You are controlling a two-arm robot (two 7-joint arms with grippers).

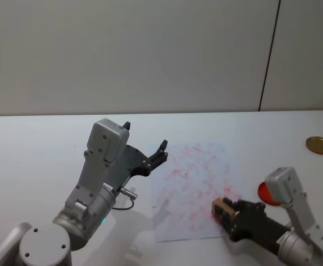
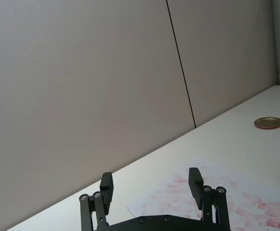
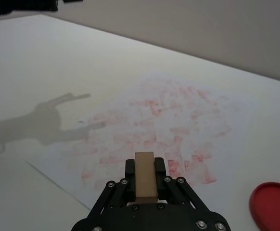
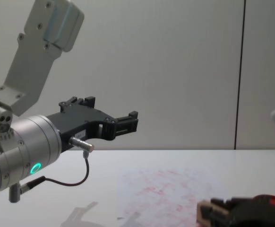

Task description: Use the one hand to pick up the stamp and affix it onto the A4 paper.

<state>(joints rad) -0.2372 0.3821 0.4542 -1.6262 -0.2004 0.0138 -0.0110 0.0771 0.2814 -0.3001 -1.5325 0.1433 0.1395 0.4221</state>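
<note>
The stamp point(image 3: 145, 174), a pale tan wooden block, is clamped between the black fingers of my right gripper point(image 3: 146, 169). In the head view the stamp point(image 1: 222, 209) hovers over the near right corner of the A4 paper point(image 1: 197, 183), a white sheet mottled with red marks. The chest view shows the stamp point(image 4: 204, 212) low, close above the paper point(image 4: 163, 191). My left gripper point(image 1: 145, 143) is raised above the table at the paper's left side, open and empty, its fingers point(image 2: 195, 181) spread wide.
A flat red dish point(image 1: 265, 192) lies just right of the paper, beside my right arm. A round brass-coloured lid point(image 1: 319, 145) rests at the far right of the white table point(image 1: 34, 149). A grey wall stands behind.
</note>
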